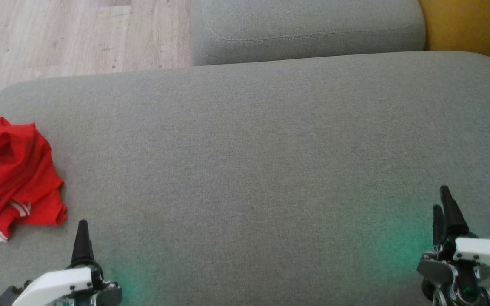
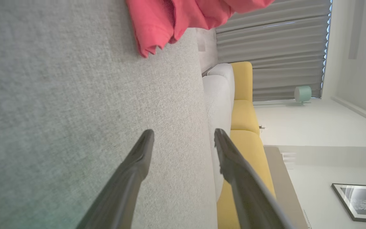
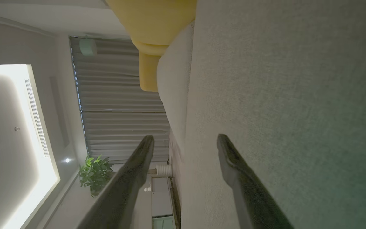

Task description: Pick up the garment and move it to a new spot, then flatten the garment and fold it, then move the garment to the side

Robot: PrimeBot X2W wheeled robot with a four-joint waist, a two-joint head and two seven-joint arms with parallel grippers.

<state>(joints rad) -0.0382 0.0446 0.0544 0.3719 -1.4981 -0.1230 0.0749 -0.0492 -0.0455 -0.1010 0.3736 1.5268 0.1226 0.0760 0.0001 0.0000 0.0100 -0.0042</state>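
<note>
I see a red crumpled cloth garment with white trim and white letters (image 1: 11,178). It lies on a big grey cloth sofa cushion (image 1: 270,148). The garment is near my left fingers (image 1: 82,238), off to their left and a little ahead of their tips. It does not touch them. It is well apart from my right fingers (image 1: 442,210), far off to their left.

Both pairs of fingers are spread wide apart. Nothing is between them. Only bare grey cushion sits in front of my right fingers.

I think the job is at its very start. The garment is in a messy heap, with bumps and a twisted hem. It is not flat and it is not folded. So I have all the steps left to do: pick it up, carry it to a new spot, smooth it out, fold it, and push it to the side. The wide bare patch ahead of both pairs of fingers looks like a good new spot.
</note>
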